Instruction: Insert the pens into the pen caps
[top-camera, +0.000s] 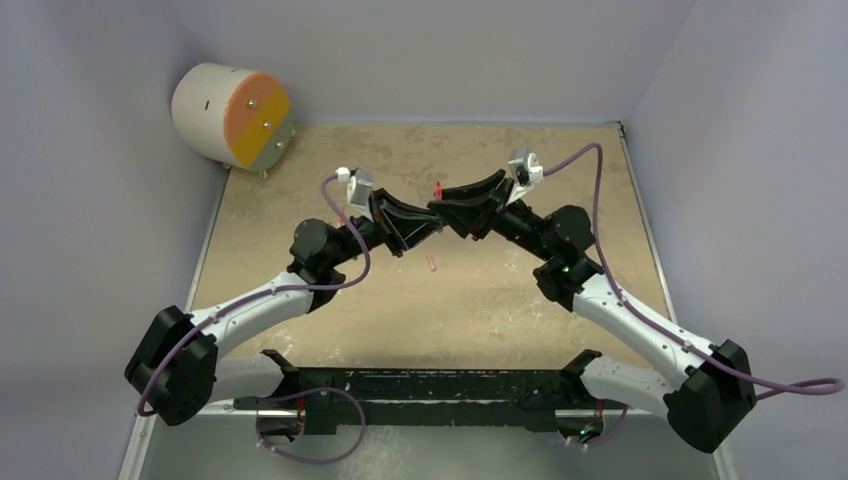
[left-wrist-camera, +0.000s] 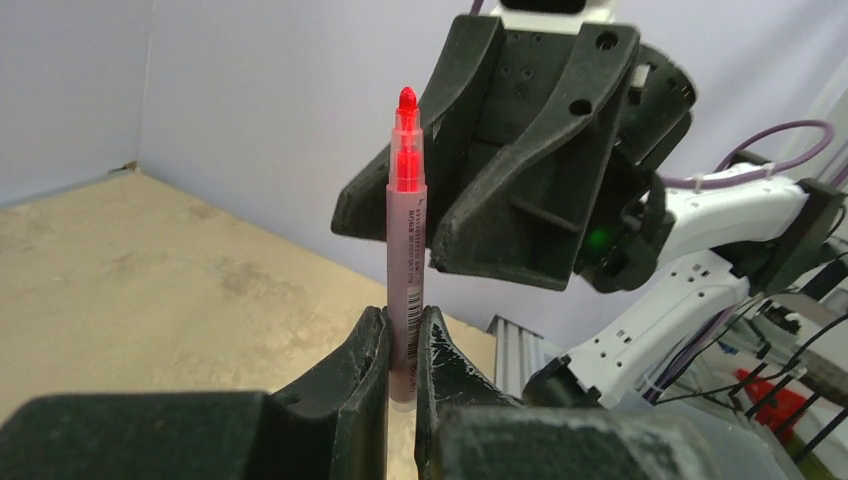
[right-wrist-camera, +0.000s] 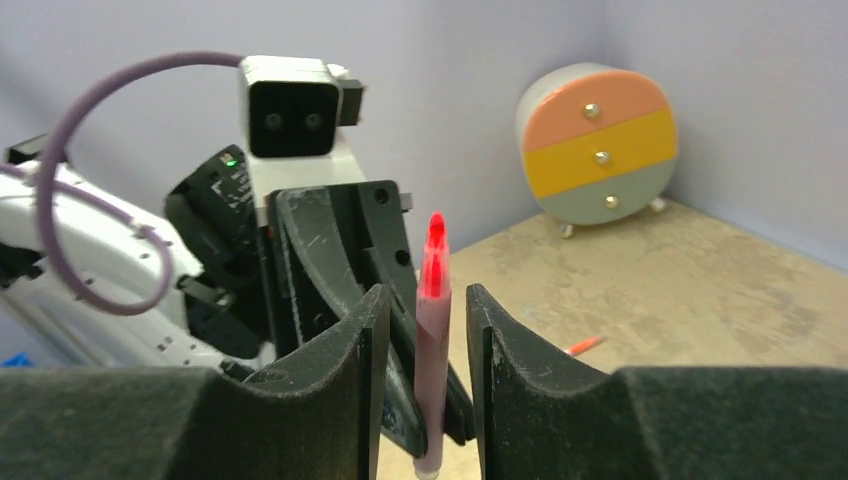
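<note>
Left end effector (left-wrist-camera: 403, 330) clamped on mauve pen (left-wrist-camera: 406, 230), upright, red tip bare, held above middle of surface (top-camera: 520, 300). Right end effector (right-wrist-camera: 428, 310) fingers apart, either side of same pen. Orange-red piece (right-wrist-camera: 583, 346) lies on surface. No cap on yet; looks like all capping left.

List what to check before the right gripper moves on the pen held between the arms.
1. Left gripper shut on the pen: ok.
2. Pen upright, red tip bare and pointing up: ok.
3. Right gripper open, one finger on each side of the pen, neither touching it: ok.
4. Cap held in the right gripper: not ok, none seen there.
5. Small reddish piece on the table is a cap: cannot tell, too small.
</note>
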